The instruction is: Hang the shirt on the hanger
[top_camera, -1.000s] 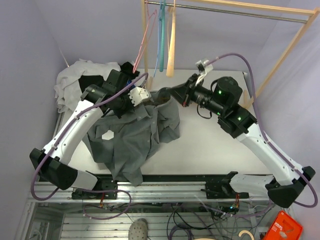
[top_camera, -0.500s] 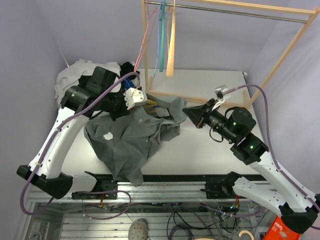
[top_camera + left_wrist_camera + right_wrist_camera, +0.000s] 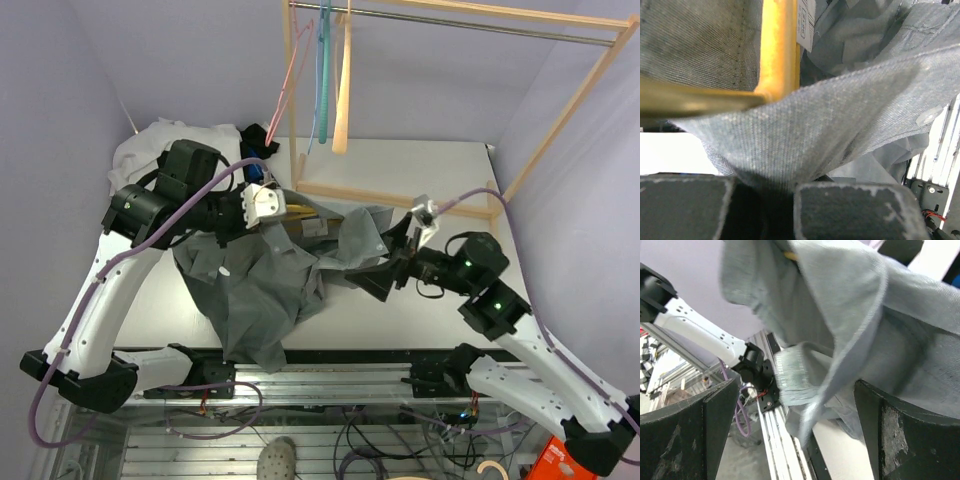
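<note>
The grey shirt (image 3: 260, 290) hangs bunched over the table's left middle. Its upper part is draped over the yellow hanger (image 3: 303, 212). My left gripper (image 3: 268, 208) is raised at the shirt's top. In the left wrist view the left gripper (image 3: 764, 182) is shut with grey fabric (image 3: 840, 115) pinched between its fingers. The hanger's bar (image 3: 779, 45) runs just beyond them; whether it is also gripped I cannot tell. My right gripper (image 3: 385, 262) stands open at the shirt's right edge. In the right wrist view a fold of shirt (image 3: 850, 305) hangs loose between the wide jaws of the right gripper (image 3: 795, 430).
A white garment (image 3: 140, 160) and a dark one (image 3: 250, 138) are heaped at the back left. The wooden rack (image 3: 380, 195) stands at the back, with pink, teal and cream hangers (image 3: 322, 70) on its rail. The table's metal front rail (image 3: 320, 355) is below the shirt.
My right gripper left the shirt's collar area, swung forward and down to the shirt's right edge, and opened. The left arm lifted the shirt's top slightly up and left.
</note>
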